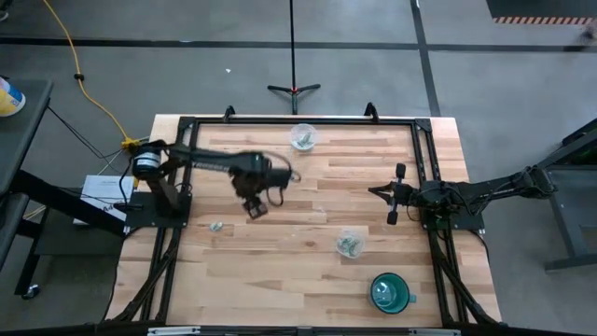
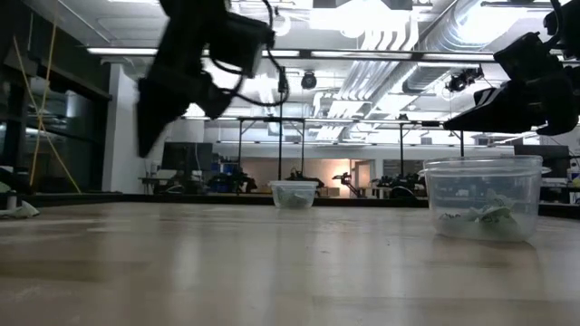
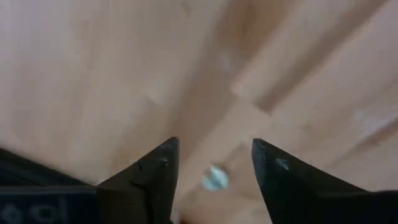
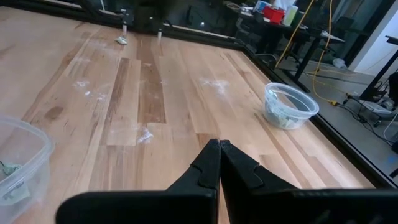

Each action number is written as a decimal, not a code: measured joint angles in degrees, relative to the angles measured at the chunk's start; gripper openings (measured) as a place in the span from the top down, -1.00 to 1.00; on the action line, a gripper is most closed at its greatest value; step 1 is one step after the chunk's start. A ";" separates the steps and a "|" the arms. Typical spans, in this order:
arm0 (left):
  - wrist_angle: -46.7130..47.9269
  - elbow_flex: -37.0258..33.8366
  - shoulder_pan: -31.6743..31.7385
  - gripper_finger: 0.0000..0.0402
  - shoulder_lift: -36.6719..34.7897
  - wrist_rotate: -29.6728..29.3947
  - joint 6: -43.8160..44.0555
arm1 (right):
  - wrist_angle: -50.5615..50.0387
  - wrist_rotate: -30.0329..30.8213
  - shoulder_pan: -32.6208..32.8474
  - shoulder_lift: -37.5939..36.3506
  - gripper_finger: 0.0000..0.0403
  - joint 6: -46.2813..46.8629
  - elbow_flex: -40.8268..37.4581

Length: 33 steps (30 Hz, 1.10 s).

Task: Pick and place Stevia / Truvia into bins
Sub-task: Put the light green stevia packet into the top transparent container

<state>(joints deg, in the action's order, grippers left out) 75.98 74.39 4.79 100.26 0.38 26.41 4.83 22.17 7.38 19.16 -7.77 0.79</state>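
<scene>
The table (image 1: 308, 271) is pale wood, laid in butcher-block strips with visible grain and darker streaks; its finish is smooth with a soft sheen, catching the ceiling lights as hazy patches in the low view. A matt black metal frame (image 1: 424, 168) borders it. The two bins, the far one (image 1: 303, 137) and the near-right one (image 1: 350, 244), are thin clear plastic (slightly cloudy, with glossy rims), so the crumpled packets (image 2: 480, 220) inside show through. A lone packet (image 1: 215, 226) at the left looks pale and shiny. The mug (image 1: 389, 292) is glossy teal. The fingers of the left gripper (image 3: 211, 168) and the right gripper (image 4: 219, 163) look like hard, matt black plastic.
</scene>
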 joint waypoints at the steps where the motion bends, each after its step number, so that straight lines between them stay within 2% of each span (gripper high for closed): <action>1: 0.06 -1.42 -1.42 -0.14 -0.63 0.90 2.35 | 0.01 0.00 0.00 0.00 1.00 -0.10 0.00; 6: 0.14 -9.88 -7.63 -0.06 -3.70 2.71 12.90 | 0.03 -0.02 0.00 -0.02 1.00 -0.75 -0.02; 9: -1.10 -14.63 -10.69 -0.05 -5.35 4.72 16.26 | 0.03 -0.21 0.00 0.00 1.00 -0.83 -0.01; 16: -11.02 -21.65 -16.65 -0.09 -6.03 4.98 15.90 | 0.06 -0.22 0.00 0.00 1.00 -0.72 -0.01; 22: -12.74 -27.62 -17.65 -0.11 -6.00 4.76 18.98 | 0.12 -0.23 0.01 0.00 1.00 -0.44 0.00; 26: -18.71 -32.12 -17.39 -0.09 -6.49 8.60 18.39 | 0.14 -0.24 0.02 0.00 1.00 0.25 0.00; 29: -19.94 -32.76 -17.41 0.01 -6.53 9.63 17.34 | 0.16 -0.24 0.00 0.00 1.00 0.39 0.00; 33: -20.75 -32.62 -16.74 0.35 -7.61 9.58 15.38 | 0.27 -0.24 0.00 -0.01 1.00 0.35 0.00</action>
<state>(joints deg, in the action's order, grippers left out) 55.23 41.77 -11.95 92.65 9.96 41.79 5.10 21.93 7.38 19.15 -7.42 0.79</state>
